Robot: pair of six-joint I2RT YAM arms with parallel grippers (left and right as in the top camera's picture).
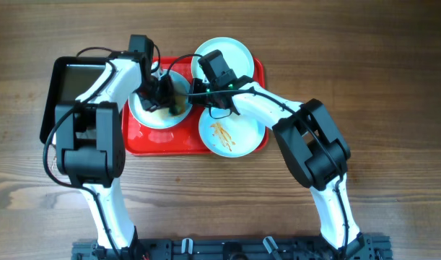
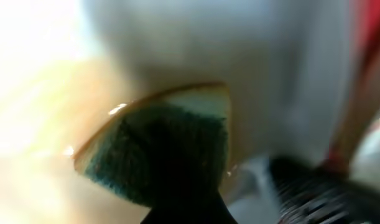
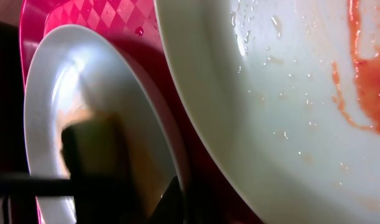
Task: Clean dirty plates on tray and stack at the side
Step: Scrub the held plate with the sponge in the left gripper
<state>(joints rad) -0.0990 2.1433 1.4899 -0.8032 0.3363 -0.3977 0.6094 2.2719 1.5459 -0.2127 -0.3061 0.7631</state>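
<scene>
Three pale plates lie on the red tray (image 1: 162,148). My left gripper (image 1: 162,97) is shut on a green and yellow sponge (image 2: 158,149) and presses it onto the left plate (image 1: 151,115), which looks wet and brownish. My right gripper (image 1: 197,94) is at that plate's right rim (image 3: 59,81), and its finger (image 3: 177,199) seems clamped on the edge. The near right plate (image 1: 231,133) carries orange-brown sauce streaks and fills the right half of the right wrist view (image 3: 289,93). The far plate (image 1: 231,52) looks clean.
A black metal pan (image 1: 72,83) stands just left of the tray, behind my left arm. Bare wooden table lies to the right of the tray and in front of it.
</scene>
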